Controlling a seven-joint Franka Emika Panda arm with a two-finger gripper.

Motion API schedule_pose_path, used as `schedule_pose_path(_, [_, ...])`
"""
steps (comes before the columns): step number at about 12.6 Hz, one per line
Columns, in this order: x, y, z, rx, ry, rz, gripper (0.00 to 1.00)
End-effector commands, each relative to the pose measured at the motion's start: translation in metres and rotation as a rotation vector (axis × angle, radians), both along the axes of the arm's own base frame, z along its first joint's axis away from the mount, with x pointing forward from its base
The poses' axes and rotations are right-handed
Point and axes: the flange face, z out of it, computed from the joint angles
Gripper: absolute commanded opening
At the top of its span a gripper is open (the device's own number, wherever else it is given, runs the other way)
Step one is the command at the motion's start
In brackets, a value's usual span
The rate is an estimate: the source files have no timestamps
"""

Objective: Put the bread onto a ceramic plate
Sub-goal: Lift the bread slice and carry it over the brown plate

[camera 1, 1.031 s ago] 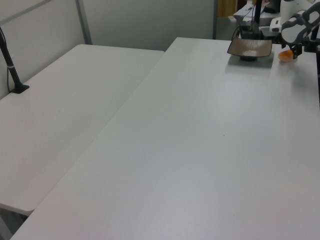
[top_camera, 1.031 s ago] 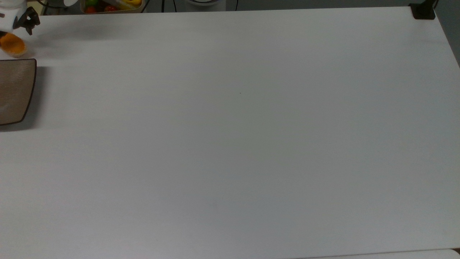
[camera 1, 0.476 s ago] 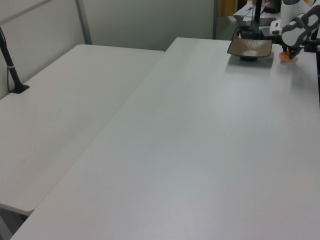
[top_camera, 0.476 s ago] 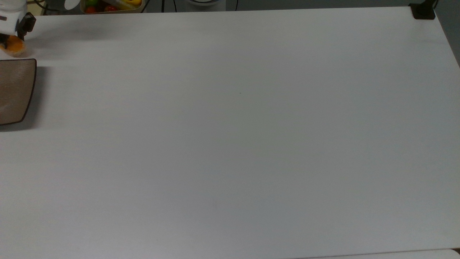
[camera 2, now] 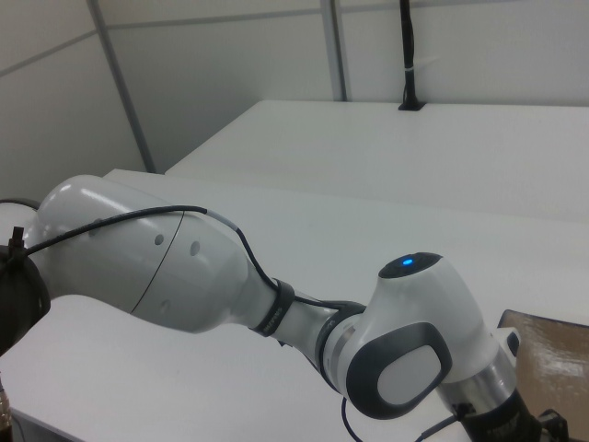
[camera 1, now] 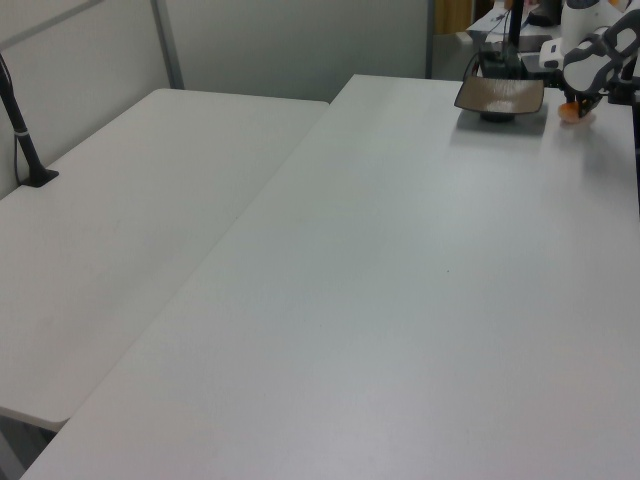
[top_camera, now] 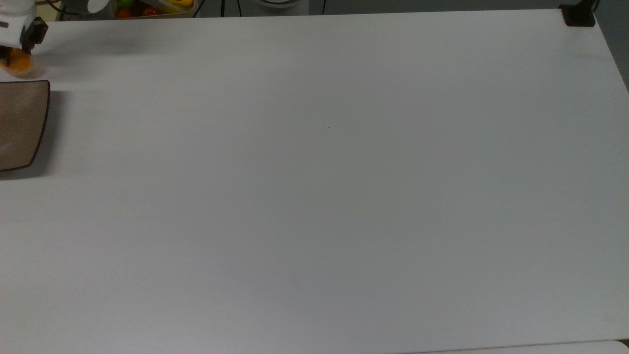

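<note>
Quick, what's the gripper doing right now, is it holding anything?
Gripper: down at the bread, which lies on the table beside the ceramic plate; whether it grips the bread cannot be told.

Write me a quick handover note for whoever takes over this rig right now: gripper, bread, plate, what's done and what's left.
Gripper: down at the bread, right over it; whether it has a hold cannot be told.
Bread: on the white table, beside the ceramic plate, not on it; in the left view it lies to the plate's right.
Ceramic plate: nothing on the part in view.
Done: the approach to the bread.
Left: secure the bread, lift it, carry it over the plate, set it down.
</note>
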Motion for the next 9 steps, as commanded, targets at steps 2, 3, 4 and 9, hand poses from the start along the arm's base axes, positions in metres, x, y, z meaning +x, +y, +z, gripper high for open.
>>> schedule_pose_path(2, [-0.002,-0.001,0.011,-0.011,-0.013,0.016,0.35])
schedule_pose_path(3, [-0.002,0.000,0.018,-0.013,-0.025,0.016,0.35])
schedule_pose_path(4, [-0.003,0.000,0.024,-0.006,-0.028,0.005,0.35])
schedule_pose_path(9, [-0.011,0.007,0.060,0.042,-0.022,-0.047,0.35])
